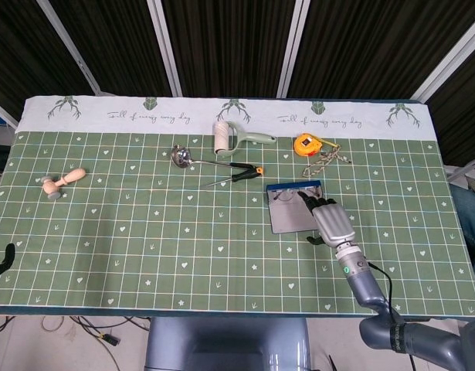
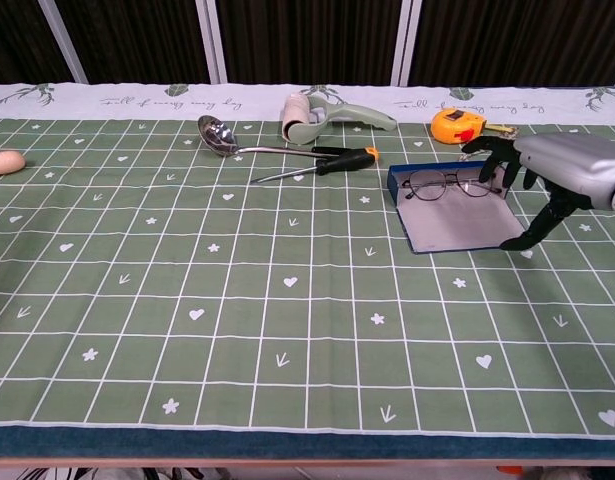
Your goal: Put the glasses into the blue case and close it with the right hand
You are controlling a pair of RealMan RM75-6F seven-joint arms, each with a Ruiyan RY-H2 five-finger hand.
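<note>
The blue case lies open on the green cloth, right of centre, with its grey lining up. The dark-rimmed glasses rest in its far end against the upright blue wall. In the head view the case and the glasses show just left of my right hand. My right hand hovers over the case's right edge with its fingers spread and nothing in them; the head view shows the hand partly covering the case's right side. My left hand shows only at the far left edge of the head view.
Behind the case lie an orange tape measure and a bit of rope. Further left are a lint roller, a ladle and an orange-handled screwdriver. A wooden piece lies at the far left.
</note>
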